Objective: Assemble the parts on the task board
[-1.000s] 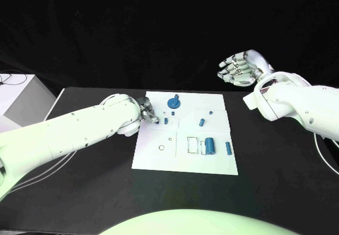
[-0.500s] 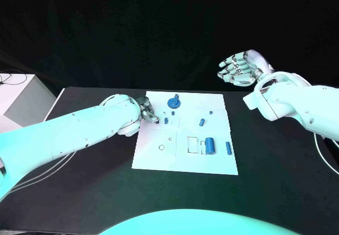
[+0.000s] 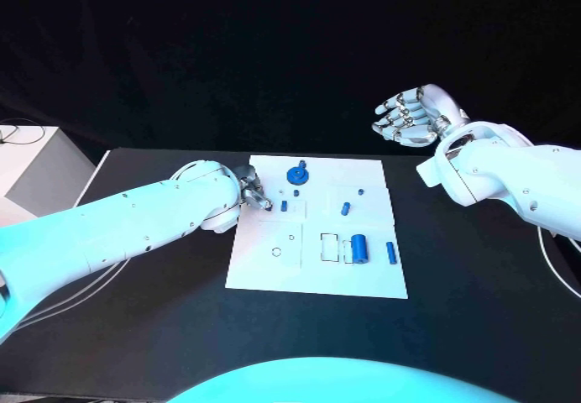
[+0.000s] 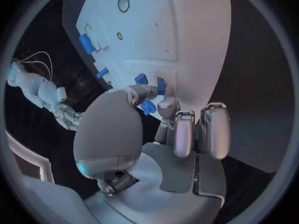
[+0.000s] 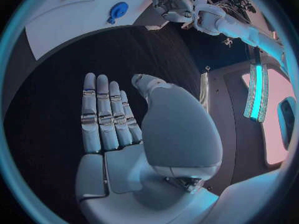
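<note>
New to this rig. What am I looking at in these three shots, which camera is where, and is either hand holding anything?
It is a two-armed robot at a black table. One picture looks down from its head; the two round ones come from fisheye cameras at the wrists, behind each hand.

The white plate is the task board, with small blue parts on it: a round wheel-like piece, a cylinder and smaller pegs.

The left hand is down at the board's left edge; its wrist view shows a small blue part pinched at its fingertips. The right hand is raised off the table to the right, open and holding nothing.
</note>
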`<control>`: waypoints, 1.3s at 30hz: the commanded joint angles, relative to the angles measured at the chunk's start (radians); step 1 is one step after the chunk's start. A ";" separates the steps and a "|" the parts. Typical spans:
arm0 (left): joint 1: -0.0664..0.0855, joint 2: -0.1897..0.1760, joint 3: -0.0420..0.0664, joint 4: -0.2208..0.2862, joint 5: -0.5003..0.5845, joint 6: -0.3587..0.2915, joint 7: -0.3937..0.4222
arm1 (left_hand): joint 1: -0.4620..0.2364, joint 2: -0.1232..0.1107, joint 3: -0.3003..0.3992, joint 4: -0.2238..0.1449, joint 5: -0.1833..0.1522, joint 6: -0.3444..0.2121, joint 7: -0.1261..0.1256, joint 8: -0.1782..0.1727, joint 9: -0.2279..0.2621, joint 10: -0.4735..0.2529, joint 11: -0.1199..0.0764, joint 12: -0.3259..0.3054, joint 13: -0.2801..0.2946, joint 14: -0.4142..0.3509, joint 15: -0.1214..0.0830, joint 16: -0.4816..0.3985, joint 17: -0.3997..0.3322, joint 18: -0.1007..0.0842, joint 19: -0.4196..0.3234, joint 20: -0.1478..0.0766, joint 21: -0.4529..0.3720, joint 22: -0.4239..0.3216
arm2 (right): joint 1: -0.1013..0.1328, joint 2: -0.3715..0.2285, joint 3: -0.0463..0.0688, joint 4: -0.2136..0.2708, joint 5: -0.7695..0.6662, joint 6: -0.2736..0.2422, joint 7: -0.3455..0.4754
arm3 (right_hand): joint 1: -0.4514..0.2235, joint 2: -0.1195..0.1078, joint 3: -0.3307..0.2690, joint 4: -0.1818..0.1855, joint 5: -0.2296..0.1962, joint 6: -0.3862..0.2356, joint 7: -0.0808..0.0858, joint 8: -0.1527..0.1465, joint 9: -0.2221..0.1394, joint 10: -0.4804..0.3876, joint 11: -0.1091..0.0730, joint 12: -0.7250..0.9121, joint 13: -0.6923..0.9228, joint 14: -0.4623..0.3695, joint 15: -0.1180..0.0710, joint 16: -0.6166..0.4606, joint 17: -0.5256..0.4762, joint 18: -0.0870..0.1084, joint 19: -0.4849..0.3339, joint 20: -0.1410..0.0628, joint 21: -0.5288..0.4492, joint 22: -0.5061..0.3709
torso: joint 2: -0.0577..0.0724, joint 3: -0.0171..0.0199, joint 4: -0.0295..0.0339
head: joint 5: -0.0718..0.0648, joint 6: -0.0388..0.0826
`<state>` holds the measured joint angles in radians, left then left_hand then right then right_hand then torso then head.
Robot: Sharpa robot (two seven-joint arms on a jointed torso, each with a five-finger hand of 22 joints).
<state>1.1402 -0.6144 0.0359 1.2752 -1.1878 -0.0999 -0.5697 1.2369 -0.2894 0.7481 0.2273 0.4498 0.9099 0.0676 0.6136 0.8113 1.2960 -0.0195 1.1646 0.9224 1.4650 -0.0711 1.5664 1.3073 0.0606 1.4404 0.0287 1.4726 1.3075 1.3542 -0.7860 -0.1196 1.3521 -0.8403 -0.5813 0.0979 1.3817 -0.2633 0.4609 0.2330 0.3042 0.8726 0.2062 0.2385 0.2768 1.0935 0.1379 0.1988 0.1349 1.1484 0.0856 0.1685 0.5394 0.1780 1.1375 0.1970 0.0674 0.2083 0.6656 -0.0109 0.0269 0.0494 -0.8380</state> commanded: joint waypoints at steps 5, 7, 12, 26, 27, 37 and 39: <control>-0.001 0.004 -0.002 0.005 0.025 0.047 -0.001 | -0.021 0.003 0.148 -0.158 0.003 0.018 -0.008 0.007 0.110 0.010 0.001 0.001 -0.002 0.106 -0.005 0.004 0.263 -0.010 0.006 0.000 0.004 0.044 | -0.001 0.000 0.000 0.001 -0.002 0.015 0.010 | -0.009 -0.001 0.000 -0.005 0.009 0.000 0.009 -0.004 -0.001 0.001 0.008 -0.005 -0.003 -0.004 0.005 -0.007 -0.003 0.006 -0.009 0.000 -0.004 -0.004 | 0.000 -0.0001 0.0000 | -0.002 -0.003; -0.001 0.004 -0.002 0.006 0.034 0.044 0.002 | -0.036 0.002 0.131 -0.154 -0.001 0.019 -0.012 0.008 0.114 0.016 -0.002 0.002 0.001 0.106 -0.007 0.004 0.263 -0.011 0.007 0.000 0.004 0.045 | -0.001 -0.001 0.000 0.001 -0.002 0.015 0.009 | -0.010 -0.001 0.000 -0.005 0.012 0.000 0.009 -0.005 -0.001 0.001 0.008 -0.005 -0.005 -0.004 0.005 -0.008 -0.004 0.006 -0.009 0.000 -0.004 -0.006 | 0.000 -0.0003 -0.0002 | -0.002 -0.004; -0.001 0.006 -0.002 0.005 0.051 0.020 0.009 | -0.052 0.003 0.108 -0.146 -0.003 0.017 -0.020 0.010 0.120 0.023 -0.007 0.003 0.005 0.106 -0.010 0.004 0.263 -0.010 0.007 -0.002 0.003 0.045 | -0.001 -0.001 0.000 0.001 -0.002 0.014 0.009 | -0.010 -0.001 0.000 -0.006 0.016 0.000 0.009 -0.006 -0.002 0.001 0.009 -0.006 -0.008 -0.004 0.006 -0.011 -0.006 0.006 -0.010 0.001 -0.004 -0.010 | 0.000 0.0001 0.0004 | -0.002 -0.003; -0.001 0.010 -0.001 -0.003 0.060 -0.009 0.015 | -0.078 0.001 0.076 -0.126 -0.005 0.018 -0.034 0.012 0.127 0.027 -0.017 0.000 0.005 0.106 -0.018 0.004 0.263 -0.010 0.007 -0.008 0.001 0.043 | -0.001 -0.002 0.000 0.001 -0.002 0.015 0.009 | -0.011 -0.001 0.001 -0.007 0.021 0.000 0.010 -0.007 -0.002 0.001 0.009 -0.007 -0.012 -0.006 0.006 -0.015 -0.009 0.006 -0.013 0.002 -0.004 -0.015 | 0.000 0.0005 0.0001 | -0.004 -0.003; -0.001 0.010 -0.001 -0.004 0.060 -0.005 0.014 | -0.081 0.001 0.073 -0.123 -0.005 0.019 -0.035 0.011 0.128 0.027 -0.018 -0.001 0.004 0.106 -0.019 0.004 0.263 -0.010 0.007 -0.008 0.001 0.043 | -0.001 -0.002 0.000 0.001 -0.002 0.015 0.009 | -0.011 -0.001 0.001 -0.007 0.021 0.000 0.010 -0.007 -0.002 0.001 0.009 -0.007 -0.012 -0.006 0.006 -0.015 -0.009 0.006 -0.013 0.002 -0.004 -0.015 | 0.000 0.0006 0.0001 | -0.004 -0.004; -0.001 0.010 -0.001 -0.009 0.059 0.040 0.004 | -0.088 -0.002 0.058 -0.121 -0.005 0.023 -0.041 0.009 0.127 0.027 -0.022 0.000 0.006 0.106 -0.022 0.004 0.263 -0.010 0.008 -0.011 0.001 0.045 | -0.001 -0.002 0.000 0.002 -0.002 0.015 0.008 | -0.011 -0.001 0.001 -0.007 0.023 0.000 0.010 -0.007 -0.002 0.001 0.010 -0.007 -0.013 -0.006 0.007 -0.016 -0.010 0.006 -0.013 0.003 -0.004 -0.017 | 0.001 0.0008 0.0002 | -0.004 -0.006; -0.001 0.010 -0.001 -0.009 0.055 0.042 0.002 | -0.071 0.001 0.061 -0.134 0.002 0.023 -0.041 0.006 0.126 0.025 -0.024 -0.001 0.008 0.106 -0.026 0.004 0.263 -0.010 0.008 -0.014 0.000 0.044 | -0.001 -0.002 0.000 0.002 -0.002 0.016 0.009 | -0.011 -0.001 0.001 -0.007 0.023 0.000 0.010 -0.007 -0.002 0.001 0.010 -0.007 -0.013 -0.006 0.007 -0.016 -0.010 0.006 -0.013 0.003 -0.004 -0.017 | 0.001 0.0003 0.0002 | -0.005 -0.007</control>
<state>1.1425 -0.6080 0.0372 1.2646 -1.1396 -0.0993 -0.5680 1.1573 -0.2901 0.7136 0.1928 0.4511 0.9189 0.0477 0.6248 0.9134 1.3214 -0.0372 1.1646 0.9294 1.4686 -0.0894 1.5664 1.3073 0.0606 1.4474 0.0216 1.4725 1.3074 1.3532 -0.7877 -0.1196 1.3526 -0.8399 -0.5774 0.0971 1.3817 -0.2633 0.4609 0.2331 0.3251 0.8698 0.2086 0.2346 0.2759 1.0969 0.1412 0.1988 0.1223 1.1448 0.0892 0.1547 0.5307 0.1780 1.1301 0.1970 0.0674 0.1926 0.6659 -0.0101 0.0273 0.0452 -0.8442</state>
